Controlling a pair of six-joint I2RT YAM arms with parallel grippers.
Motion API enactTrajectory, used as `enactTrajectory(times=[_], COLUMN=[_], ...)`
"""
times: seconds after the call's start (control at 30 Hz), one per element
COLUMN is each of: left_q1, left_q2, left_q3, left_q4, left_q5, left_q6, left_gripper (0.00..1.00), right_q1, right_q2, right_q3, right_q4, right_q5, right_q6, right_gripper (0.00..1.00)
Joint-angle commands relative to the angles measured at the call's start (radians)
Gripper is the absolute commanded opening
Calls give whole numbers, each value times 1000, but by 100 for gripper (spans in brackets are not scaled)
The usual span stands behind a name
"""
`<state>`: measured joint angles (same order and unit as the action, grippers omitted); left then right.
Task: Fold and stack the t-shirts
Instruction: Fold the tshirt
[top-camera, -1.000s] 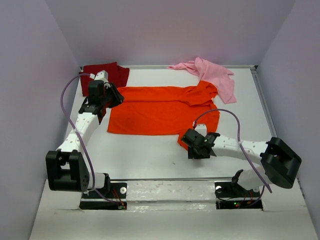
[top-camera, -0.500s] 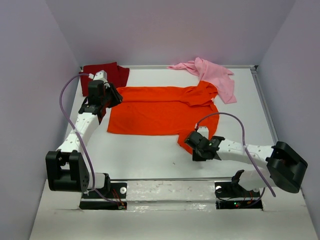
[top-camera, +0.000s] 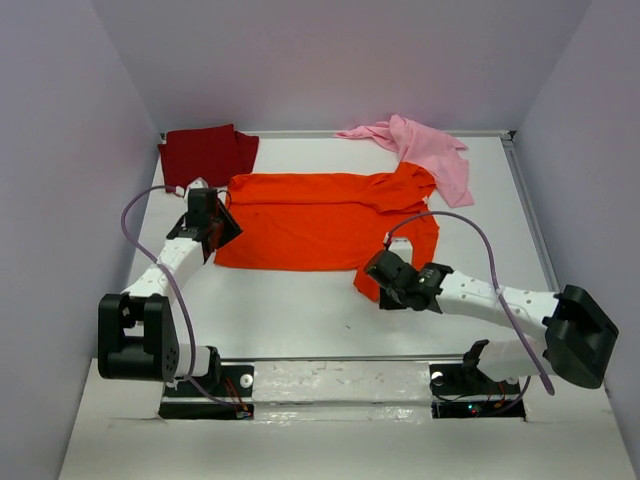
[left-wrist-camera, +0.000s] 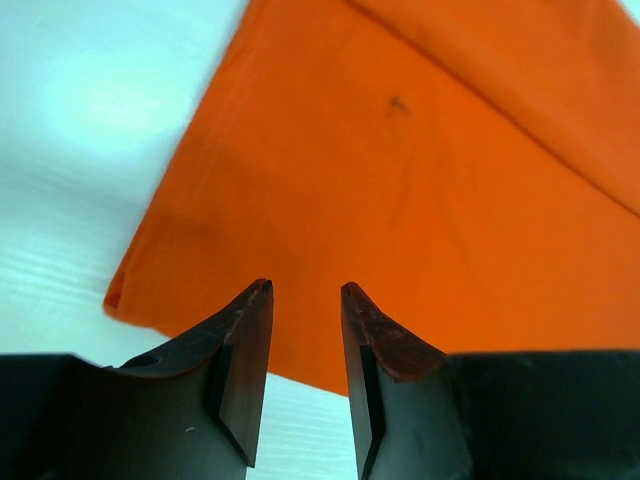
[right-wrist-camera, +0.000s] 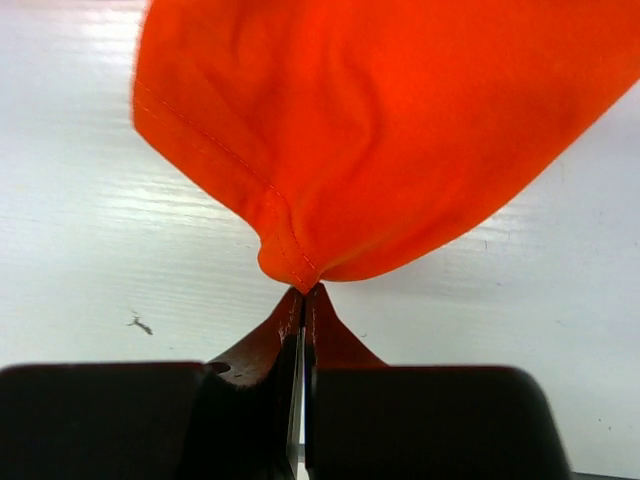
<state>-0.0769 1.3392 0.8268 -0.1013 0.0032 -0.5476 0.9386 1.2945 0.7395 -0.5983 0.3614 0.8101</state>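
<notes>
Top view: orange tee (top-camera: 320, 215) lies spread on the table (top-camera: 300, 315), approx. central. Dark red tee (top-camera: 208, 155) sits at the far-left corner and appears folded. Pink tee (top-camera: 428, 150) lies crumpled at the far edge, touching the orange tee's far-right part. Left claw (top-camera: 224, 232) is over the orange tee's near-left corner. Right claw (top-camera: 380, 272) is at its near-right corner.

Left wrist view: left claw (left-wrist-camera: 305, 290) is spread, w/ nothing between the jaws. It hangs above the orange tee (left-wrist-camera: 420, 190) just inside that corner. Contact w/ the cloth: none.

Right wrist view: right claw (right-wrist-camera: 303, 292) is pressed together and pinches a bunched hem corner of the orange tee (right-wrist-camera: 400, 120). The cloth looks raised off the table (right-wrist-camera: 100, 250) at that point.

Assessment: the step in hand is the first fold of the orange tee. The right grip is made, the left grip is not yet made.

Next move req.: left claw drops onto its corner and closes on it. Both claws then lift together and carry the near edge toward the far edge. Risk: a thin pinch on the right may slip.
</notes>
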Motion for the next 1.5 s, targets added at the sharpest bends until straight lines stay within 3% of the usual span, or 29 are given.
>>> enactTrajectory(times=[0.0,0.07,0.53,0.73,1.0,1.17,1.2,1.23,1.37,1.47], left_q1=[2,2,-9,-9,-6,-8,-8,-8,-8,-8], left_q2=[-41,-37,11,99,198,233,230,219,178,123], left_q3=[-49,-77,-40,-32,-80,-81,-83,-83,-84,-89], left_q4=[-18,-34,-184,-178,-72,-54,-51,-55,-57,-64], left_q5=[-130,-176,-442,-414,-238,-203,-210,-213,-207,-186], left_q6=[-74,-92,-60,-69,-110,-112,-112,-115,-106,-107], left_gripper=[44,48,51,51,49,35,27,10,1,0], right_q1=[11,11,11,11,11,11,11,11,11,11], right_q2=[-40,-64,-161,-208,-219,-228,-228,-227,-227,-221], right_q3=[61,69,120,115,112,93,90,87,81,100], right_q4=[8,11,12,20,20,20,20,20,14,-14], right_q5=[51,56,88,80,79,82,85,88,117,186], right_q6=[-45,-54,-101,-106,-104,-100,-98,-100,-107,-120], right_gripper=[0,0,0,0,0,0,0,0,0,0])
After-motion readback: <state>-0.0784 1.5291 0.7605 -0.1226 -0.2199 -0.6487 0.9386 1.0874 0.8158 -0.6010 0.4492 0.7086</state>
